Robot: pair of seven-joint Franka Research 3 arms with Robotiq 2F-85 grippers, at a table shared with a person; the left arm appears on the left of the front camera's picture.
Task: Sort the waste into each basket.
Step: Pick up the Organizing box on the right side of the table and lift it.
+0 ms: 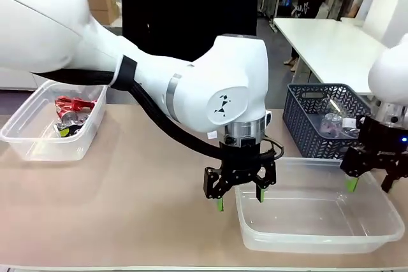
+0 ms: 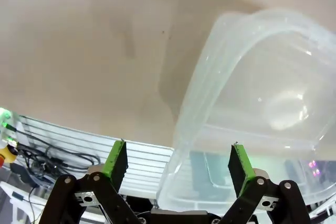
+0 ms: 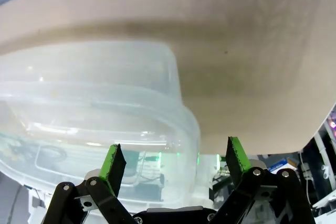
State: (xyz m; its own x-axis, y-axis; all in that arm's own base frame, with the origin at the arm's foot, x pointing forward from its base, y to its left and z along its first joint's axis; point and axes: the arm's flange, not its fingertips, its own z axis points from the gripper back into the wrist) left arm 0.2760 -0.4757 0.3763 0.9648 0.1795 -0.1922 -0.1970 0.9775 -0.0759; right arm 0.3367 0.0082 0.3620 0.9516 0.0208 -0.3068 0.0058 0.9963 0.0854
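Crushed red and silver cans (image 1: 72, 111) lie in a small deep clear tub (image 1: 25, 138) at the far left of the table. Clear plastic bottles (image 1: 334, 121) lie in the dark blue lattice basket (image 1: 299, 119) at the right. My left gripper (image 1: 240, 199) hangs open over the left rim of a large shallow clear tub (image 1: 306, 237), with nothing between its fingers. In the left wrist view, the left gripper (image 2: 177, 161) straddles that tub's left rim. My right gripper (image 1: 370, 184) is open above the tub's right end, and the right wrist view shows the right gripper (image 3: 174, 158) over the tub's rim (image 3: 178, 90).
A person in dark clothing (image 1: 185, 4) stands at the far side of the table. The beige tabletop (image 1: 127, 189) stretches bare between the left tub and the shallow tub. A white table (image 1: 331, 42) stands farther back on the right.
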